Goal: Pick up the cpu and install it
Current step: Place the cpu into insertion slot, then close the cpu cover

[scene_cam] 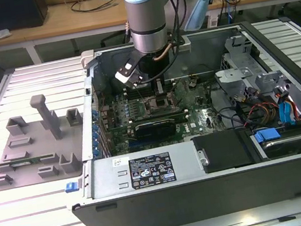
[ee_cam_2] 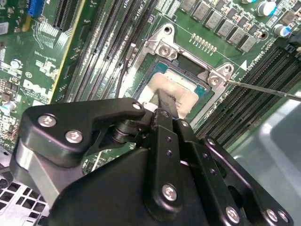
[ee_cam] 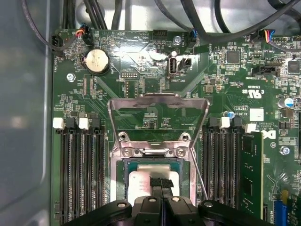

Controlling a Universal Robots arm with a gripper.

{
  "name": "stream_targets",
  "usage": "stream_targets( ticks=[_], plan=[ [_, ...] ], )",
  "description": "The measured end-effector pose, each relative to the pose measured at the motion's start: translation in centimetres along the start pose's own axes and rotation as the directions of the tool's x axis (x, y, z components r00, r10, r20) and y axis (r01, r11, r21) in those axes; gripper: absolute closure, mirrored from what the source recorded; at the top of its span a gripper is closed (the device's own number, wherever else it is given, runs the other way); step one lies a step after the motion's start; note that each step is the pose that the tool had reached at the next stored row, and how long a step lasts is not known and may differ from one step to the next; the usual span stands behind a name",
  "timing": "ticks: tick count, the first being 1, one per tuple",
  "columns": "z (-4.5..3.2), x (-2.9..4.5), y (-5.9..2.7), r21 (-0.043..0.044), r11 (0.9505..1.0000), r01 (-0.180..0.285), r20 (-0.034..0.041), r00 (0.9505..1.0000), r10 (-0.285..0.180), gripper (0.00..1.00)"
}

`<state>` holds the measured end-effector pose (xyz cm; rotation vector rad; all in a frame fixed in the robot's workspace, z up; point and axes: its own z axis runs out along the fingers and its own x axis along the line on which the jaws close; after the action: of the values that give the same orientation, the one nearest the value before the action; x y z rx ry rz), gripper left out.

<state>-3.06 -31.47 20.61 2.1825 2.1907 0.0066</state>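
Note:
The cpu (ee_cam: 140, 182), a small silvery square with a pale rim, lies flat inside the metal-framed socket (ee_cam: 118, 162) of the green motherboard (ee_cam: 141, 61). My gripper (ee_cam: 161, 181) stands right over it, its two black fingers pressed together and their tips on or just above the chip's top. The second wrist view shows the same: the cpu (ee_cam_2: 157, 87) in the socket (ee_cam_2: 162, 44) under my gripper (ee_cam_2: 168, 104). The socket's load plate (ee_cam: 157, 101) is flipped up and open. In the exterior view my gripper (scene_cam: 158, 90) reaches down into the computer case (scene_cam: 205, 167).
Memory slots (ee_cam: 82, 169) flank the socket on both sides. A thin metal lever (ee_cam_2: 263, 89) sticks out beside the socket. Cables (scene_cam: 264, 109) and drive bays fill the case at the exterior view's right. A grey plastic fixture (scene_cam: 35, 143) sits on the table at the exterior view's left.

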Motion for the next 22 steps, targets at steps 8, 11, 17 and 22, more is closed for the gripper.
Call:
stream_targets(
  ticks=[8, 11, 17, 22],
  plan=[
    [-3.36, -0.14, 0.11, 0.0009, 1.0000, 0.001, 0.0098, 1.0000, -0.001, 0.89],
    [-3.89, -0.16, 0.13, 0.0008, 1.0000, 0.001, 0.0125, 0.9999, -0.001, 0.89],
    [-3.90, -0.16, 0.13, 0.0010, 1.0000, 0.001, 0.0129, 0.9999, -0.001, 0.89],
    [-3.90, -0.16, 0.13, 0.0010, 1.0000, 0.001, 0.0130, 0.9999, -0.001, 0.89]
  ],
)
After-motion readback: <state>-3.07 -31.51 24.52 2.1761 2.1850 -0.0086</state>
